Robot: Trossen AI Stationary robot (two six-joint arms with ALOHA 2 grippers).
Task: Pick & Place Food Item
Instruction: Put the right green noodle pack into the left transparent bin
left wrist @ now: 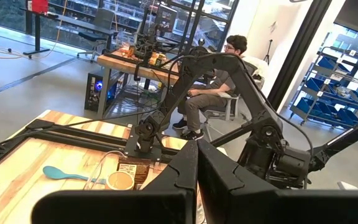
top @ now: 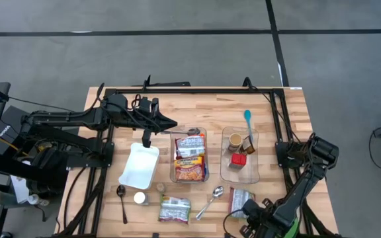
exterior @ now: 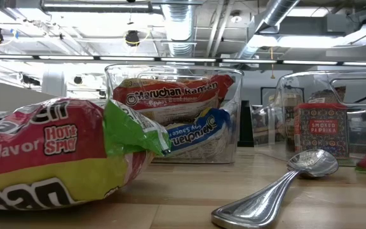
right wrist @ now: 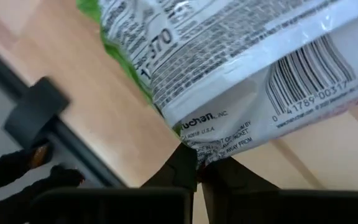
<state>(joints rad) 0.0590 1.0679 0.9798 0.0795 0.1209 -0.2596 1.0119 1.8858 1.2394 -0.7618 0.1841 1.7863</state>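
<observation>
A ramen packet (top: 241, 200) with a white printed back and a green end lies near the table's front right; it fills the right wrist view (right wrist: 241, 68). My right gripper (top: 249, 213) is at its near edge, shut on it. My left gripper (top: 170, 123) hovers shut and empty by the far end of the left clear container (top: 189, 157), which holds several ramen packets. A second loose ramen packet (top: 174, 209) lies flat on the table near the front edge and shows large in the low view (exterior: 56, 159). My right gripper pinches the ramen packet's sealed edge (right wrist: 197, 142) between its two fingertips (right wrist: 182, 167). The fingers come from the table's near side. The rest of the packet spreads out beyond the fingers over the wooden table; whether it is lifted clear I cannot tell.
A right clear container (top: 239, 155) holds a cup, a red tin and jars. A white tray (top: 139, 165), a black spoon (top: 122, 201), two small jars (top: 139, 198), a metal spoon (top: 210, 200) and a teal spoon (top: 248, 120) lie around. A person sits beyond the table (left wrist: 229, 68).
</observation>
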